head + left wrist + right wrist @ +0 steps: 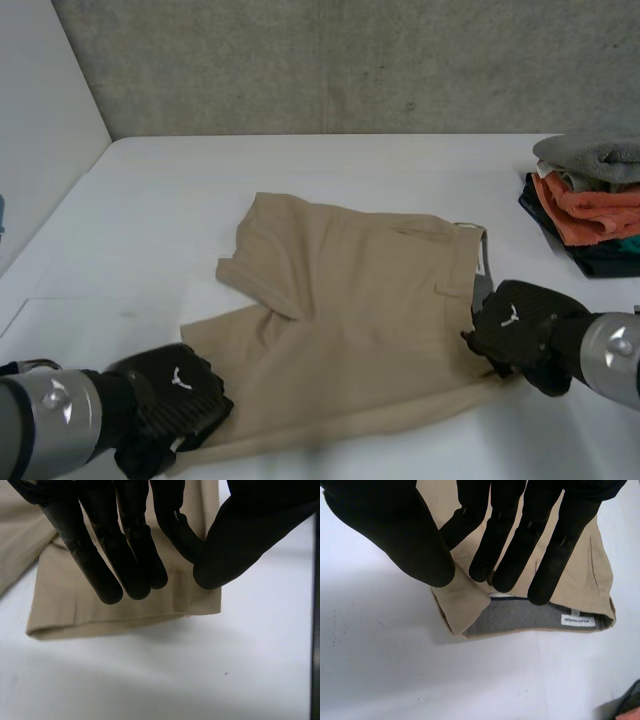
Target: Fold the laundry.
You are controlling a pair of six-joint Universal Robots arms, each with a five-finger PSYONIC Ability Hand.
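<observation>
Tan shorts (360, 320) lie on the white table (330, 170) with their near edge lifted, waistband to the right and legs to the left. My left hand (170, 400) holds up the hem corner of the near leg. In its wrist view the left hand (240, 525) has one finger bent to meet the thumb at the edge of the leg (100, 615), pinching it, while its other fingers stay straight. My right hand (520, 325) holds up the near waistband corner. There the right hand (395, 525) pinches the turned-up corner (465, 610) between thumb and finger, baring the grey lining and a white label (577, 621).
A pile of folded clothes (600, 200), grey over orange over dark, stands at the table's right edge, beyond my right hand. A light wall panel (40, 120) borders the table on the left. Bare table lies behind and in front of the shorts.
</observation>
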